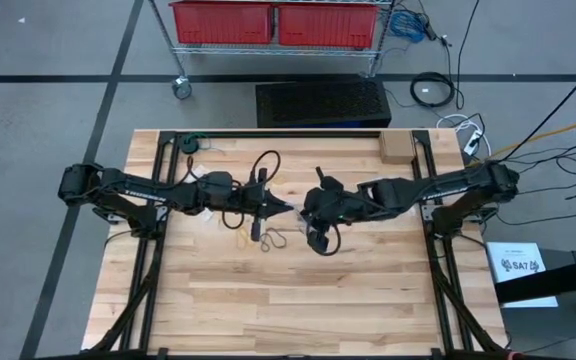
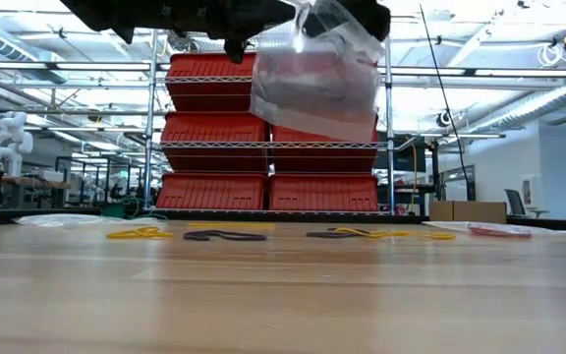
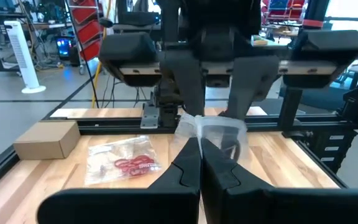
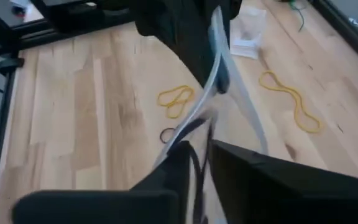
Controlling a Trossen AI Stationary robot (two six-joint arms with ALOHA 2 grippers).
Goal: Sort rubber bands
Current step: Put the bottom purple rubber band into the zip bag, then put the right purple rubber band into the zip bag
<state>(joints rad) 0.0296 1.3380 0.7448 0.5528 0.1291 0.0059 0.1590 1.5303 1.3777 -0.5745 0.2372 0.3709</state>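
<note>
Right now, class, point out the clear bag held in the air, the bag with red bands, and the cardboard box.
clear bag (image 2: 314,84), low view, middle of its hanging body.
bag with red bands (image 3: 124,162), left wrist view, its centre.
cardboard box (image 3: 47,139), left wrist view, top face.

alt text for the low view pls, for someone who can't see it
A clear plastic bag hangs in the air from dark robot grippers at the top edge, above a wooden table. Yellow rubber bands and black rubber bands lie scattered across the table, with red bins on wire shelving behind.
</note>
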